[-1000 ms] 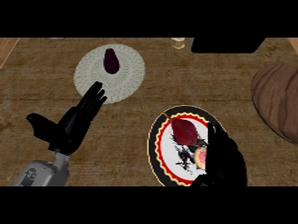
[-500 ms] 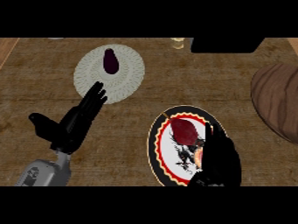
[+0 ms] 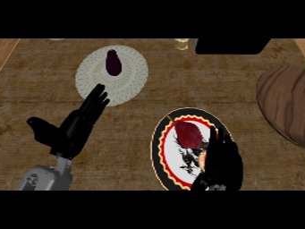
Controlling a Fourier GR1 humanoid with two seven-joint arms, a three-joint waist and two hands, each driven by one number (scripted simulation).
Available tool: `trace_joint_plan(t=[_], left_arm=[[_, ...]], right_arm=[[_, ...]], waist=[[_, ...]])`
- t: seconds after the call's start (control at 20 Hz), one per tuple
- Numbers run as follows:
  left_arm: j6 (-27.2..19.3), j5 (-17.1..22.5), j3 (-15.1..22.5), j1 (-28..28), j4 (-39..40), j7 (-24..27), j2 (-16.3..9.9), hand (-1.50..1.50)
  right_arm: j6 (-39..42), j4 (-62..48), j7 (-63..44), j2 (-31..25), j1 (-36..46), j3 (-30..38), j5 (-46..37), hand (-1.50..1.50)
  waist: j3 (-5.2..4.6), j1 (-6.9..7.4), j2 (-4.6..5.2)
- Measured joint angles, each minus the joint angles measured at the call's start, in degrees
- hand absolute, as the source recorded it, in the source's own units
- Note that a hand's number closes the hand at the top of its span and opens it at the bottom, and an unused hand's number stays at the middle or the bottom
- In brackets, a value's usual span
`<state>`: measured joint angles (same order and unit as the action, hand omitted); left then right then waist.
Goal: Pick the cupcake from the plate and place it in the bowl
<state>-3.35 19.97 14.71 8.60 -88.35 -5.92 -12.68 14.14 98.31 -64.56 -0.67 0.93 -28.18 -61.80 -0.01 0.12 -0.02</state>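
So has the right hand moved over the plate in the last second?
Yes. The right hand has crept up the patterned plate toward the dark red cupcake, fingers now at its edge.

On the surface [image 3: 148, 96], the right hand [image 3: 219, 162] lies over the plate [image 3: 163, 150], fingers straight, just beside the dark red cupcake [image 3: 189, 134]. The left hand [image 3: 75, 127] rests open below a pale plate [image 3: 131, 74] bearing a purple thing [image 3: 113, 62]. A wooden bowl [image 3: 292, 105] sits right.

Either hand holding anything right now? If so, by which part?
Nothing is held. The right hand hovers over the plate beside the cupcake, not gripping it. The left hand is open, holding nothing.
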Motion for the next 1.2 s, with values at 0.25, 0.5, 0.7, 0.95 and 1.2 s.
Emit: trace_joint_plan(t=[0.25, 0.5, 0.7, 0.95, 1.2], left_arm=[[0.6, -1.0, -0.3, -0.9, -0.4, 0.0, 0.9, 0.0], [1.3, -2.2, -1.3, -1.3, -1.8, -1.7, 1.9, 0.0], [2.1, -3.5, -2.4, -0.8, -0.6, -1.7, 3.3, 0.0], [4.0, -4.5, -4.0, -1.2, 0.2, -1.3, 4.3, 0.0], [6.0, -4.8, -5.3, -2.1, -0.3, -1.2, 4.4, 0.0]], right_arm=[[-1.5, -3.4, 1.6, 0.1, 1.2, 2.0, 0.0, 1.5], [-4.8, -6.5, 4.5, 0.1, 1.3, 1.9, -1.3, 1.5], [-5.3, -6.2, 5.8, -0.2, 0.3, 1.5, -2.7, 1.5], [-6.6, -10.1, 6.3, 0.0, 3.3, 1.1, -3.3, 1.5], [-6.2, -9.7, 6.2, 0.0, 3.8, 0.5, -5.9, 1.5]], waist=[[0.01, -0.01, 0.02], [0.0, -0.05, -0.03], [-0.05, -0.14, -0.11], [-0.26, -0.16, -0.24], [-0.12, -0.11, -0.12]])
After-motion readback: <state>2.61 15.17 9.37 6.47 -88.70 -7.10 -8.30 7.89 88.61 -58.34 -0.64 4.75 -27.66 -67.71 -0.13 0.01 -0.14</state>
